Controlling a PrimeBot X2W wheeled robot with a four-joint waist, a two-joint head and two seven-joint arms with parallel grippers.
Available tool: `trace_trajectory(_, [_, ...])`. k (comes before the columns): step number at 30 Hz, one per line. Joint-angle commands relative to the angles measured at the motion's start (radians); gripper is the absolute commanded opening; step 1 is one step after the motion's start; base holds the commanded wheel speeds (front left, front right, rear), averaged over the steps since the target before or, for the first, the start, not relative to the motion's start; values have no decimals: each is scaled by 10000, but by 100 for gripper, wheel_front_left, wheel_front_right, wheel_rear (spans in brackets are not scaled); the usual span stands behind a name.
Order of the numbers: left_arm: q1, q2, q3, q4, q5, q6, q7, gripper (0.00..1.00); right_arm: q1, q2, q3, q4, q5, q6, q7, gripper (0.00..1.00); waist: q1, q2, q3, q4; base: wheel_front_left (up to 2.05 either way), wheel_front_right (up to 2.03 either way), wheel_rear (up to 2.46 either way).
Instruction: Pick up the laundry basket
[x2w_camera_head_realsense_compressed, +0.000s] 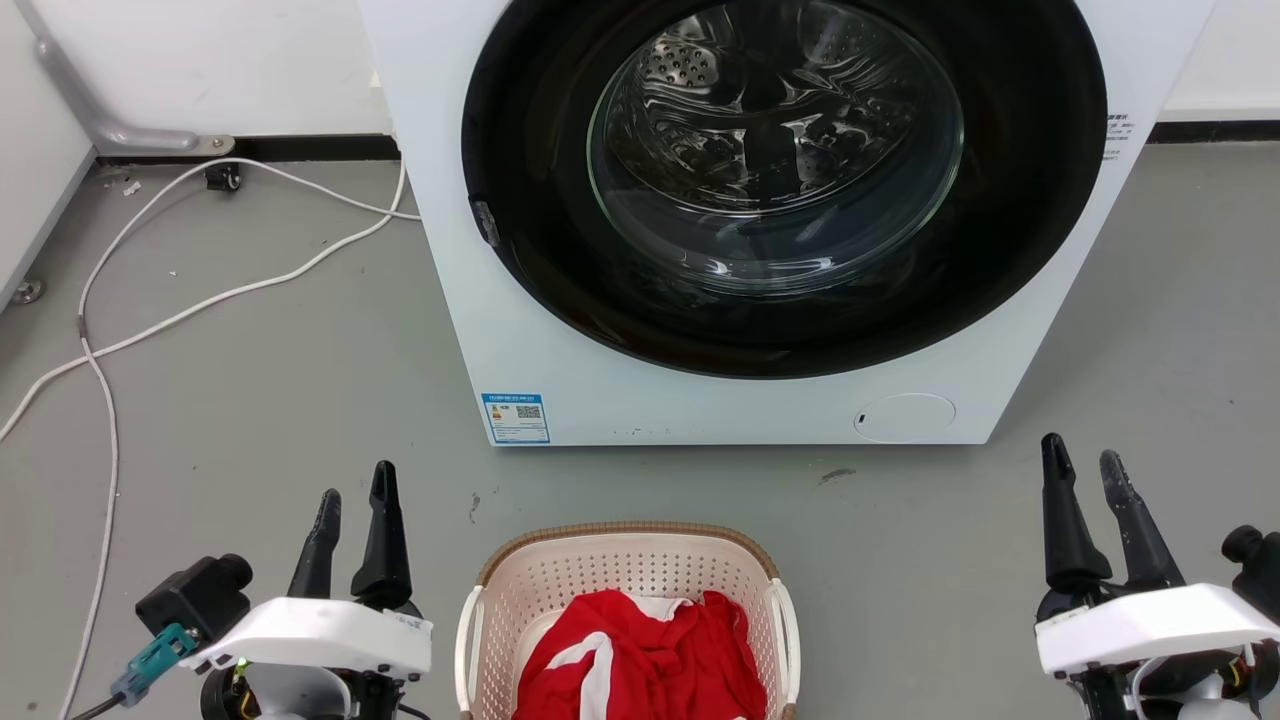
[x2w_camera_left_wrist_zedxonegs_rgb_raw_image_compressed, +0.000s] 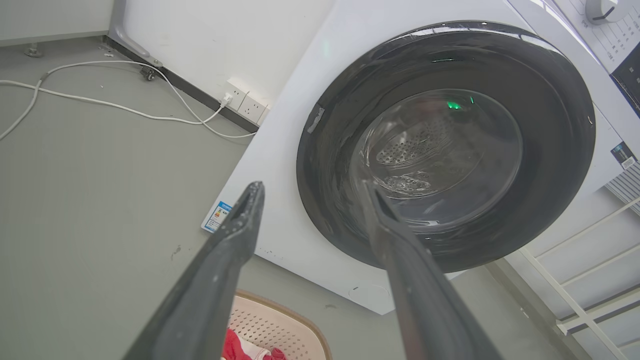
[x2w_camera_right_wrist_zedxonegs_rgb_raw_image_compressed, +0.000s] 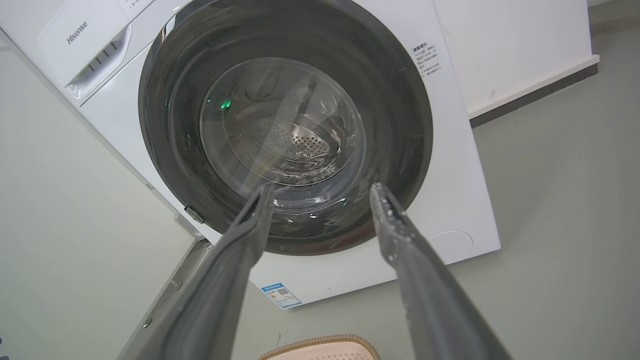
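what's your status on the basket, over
Left hand open, empty, beside laundry basket. Right hand open, empty, farther out. Basket on floor, red garment inside, untouched. Washing machine beyond it.

perforated plastic laundry basket (x2w_camera_head_realsense_compressed: 620, 575), glossy glass door (x2w_camera_head_realsense_compressed: 775, 150)

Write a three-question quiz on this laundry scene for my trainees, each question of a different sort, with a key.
1. True or false: the left tool and the right tool are both open, holding nothing.
2. What lies in the cream-white perforated plastic laundry basket? A) a red-and-white cloth B) a blue towel C) nothing
3. Fill in: the basket stands on the grey floor in front of the white front-loading ___.
Key: 1 true; 2 A; 3 washing machine.
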Motion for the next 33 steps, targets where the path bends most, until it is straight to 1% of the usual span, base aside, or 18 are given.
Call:
trace_trajectory(1, [-18, 44, -20, -127, 302, 37, -104, 100, -3, -34, 21, -141, -324, 3, -94, 100, 0, 0, -4, -1, 0, 0, 0])
trace_trajectory(15, [148, 49, -161, -127, 1887, 21, -475, 100, 162, -39, 106, -128, -2046, 2, -479, 100, 0, 0, -34, -33, 0, 0, 0])
trace_trajectory(28, [290, 53, -225, -182, 3184, 31, -796, 100, 335, -43, 92, -389, -3329, 2, -796, 100, 0, 0, -80, -89, 0, 0, 0])
trace_trajectory(33, [350, 55, -264, -208, 3683, 35, -907, 100, 391, -43, 58, -530, -3655, 2, -902, 100, 0, 0, -92, -79, 0, 0, 0])
